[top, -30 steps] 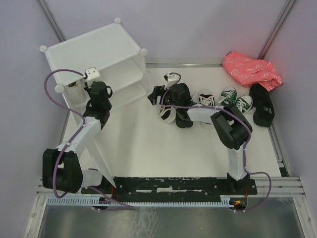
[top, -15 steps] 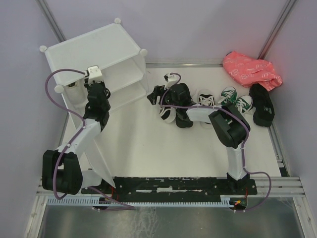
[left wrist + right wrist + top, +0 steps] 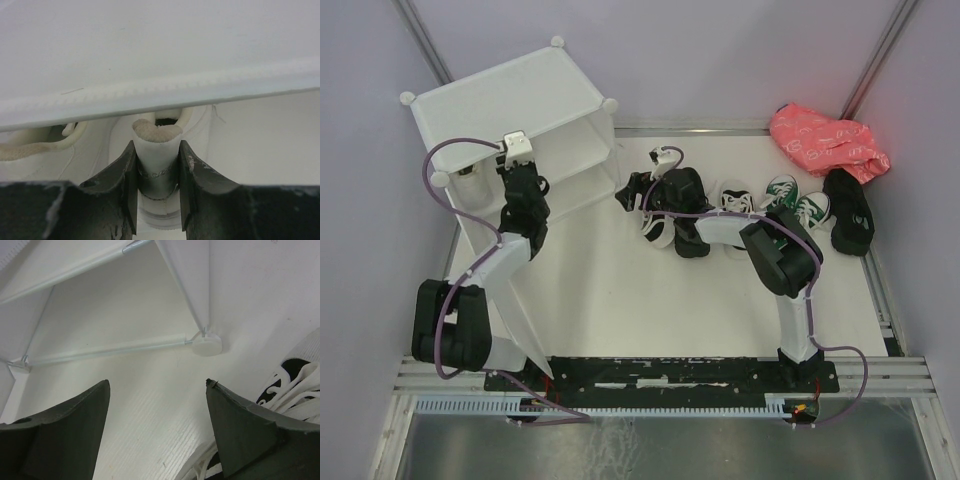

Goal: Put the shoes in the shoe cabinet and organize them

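As the left claw (image 3: 157, 152), clamped on a white sneaker (image 3: 155, 131), edges further into the cabinet (image 3: 510, 95), the right claw (image 3: 157, 385) gapes by the black sneakers (image 3: 692, 243); shelving proceeds

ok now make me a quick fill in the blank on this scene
1. The left gripper is shut on a ____ shoe.
2. The right gripper has nothing between its jaws, which stand ____.
3. The shoes with white toe caps are ____.

Missing words: white; open; black.
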Controlling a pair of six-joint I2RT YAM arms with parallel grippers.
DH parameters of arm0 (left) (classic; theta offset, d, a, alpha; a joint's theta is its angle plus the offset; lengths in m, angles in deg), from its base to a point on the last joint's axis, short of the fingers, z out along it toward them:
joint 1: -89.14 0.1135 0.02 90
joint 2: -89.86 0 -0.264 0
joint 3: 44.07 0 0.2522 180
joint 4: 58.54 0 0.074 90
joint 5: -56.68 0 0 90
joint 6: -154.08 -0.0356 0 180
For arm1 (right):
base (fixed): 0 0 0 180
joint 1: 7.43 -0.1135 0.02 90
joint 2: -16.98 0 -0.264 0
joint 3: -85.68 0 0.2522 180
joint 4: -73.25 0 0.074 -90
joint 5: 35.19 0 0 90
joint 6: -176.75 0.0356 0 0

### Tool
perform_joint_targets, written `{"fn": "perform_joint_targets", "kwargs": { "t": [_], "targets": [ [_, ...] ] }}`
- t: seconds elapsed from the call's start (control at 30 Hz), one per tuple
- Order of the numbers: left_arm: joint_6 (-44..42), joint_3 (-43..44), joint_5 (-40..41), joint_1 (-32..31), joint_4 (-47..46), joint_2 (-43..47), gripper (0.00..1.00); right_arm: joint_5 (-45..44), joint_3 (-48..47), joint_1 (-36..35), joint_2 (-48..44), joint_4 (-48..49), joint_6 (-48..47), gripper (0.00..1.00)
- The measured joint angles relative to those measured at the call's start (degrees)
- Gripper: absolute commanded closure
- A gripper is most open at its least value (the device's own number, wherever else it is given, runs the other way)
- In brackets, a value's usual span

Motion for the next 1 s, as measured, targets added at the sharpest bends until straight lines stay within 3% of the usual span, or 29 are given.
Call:
{"fn": "perform_joint_targets", "kwargs": {
  "t": [0.2, 0.27, 0.43, 0.7, 1.0],
  "targets": [
    [0.57, 0.02, 3.32, -0.46, -1.09, -2.16, 0.42, 1.03, -0.37, 0.24, 0.0, -0.63, -0.04, 0.15],
    [1.42, 0.02, 4.11, -0.46, -0.76, -2.16, 0.36, 1.25, -0.55, 0.28, 0.0, -1.07, -0.07, 0.15],
    [2.47, 0.11, 5.6, -0.22, 2.08, -1.77, 0.0, 1.6, -0.76, 0.33, 0.0, -1.44, -0.11, 0.15],
    [7.06, 2.05, 3.1, 0.15, 12.5, 5.4, 0.01, 2.03, -1.75, 0.35, -0.28, -4.63, -0.81, 0.03],
    [16.65, 9.81, -13.4, 0.15, 29.9, 17.05, 0.01, -2.27, -2.84, 0.33, -9.92, -25.16, -4.31, 0.01]
  ]
}}
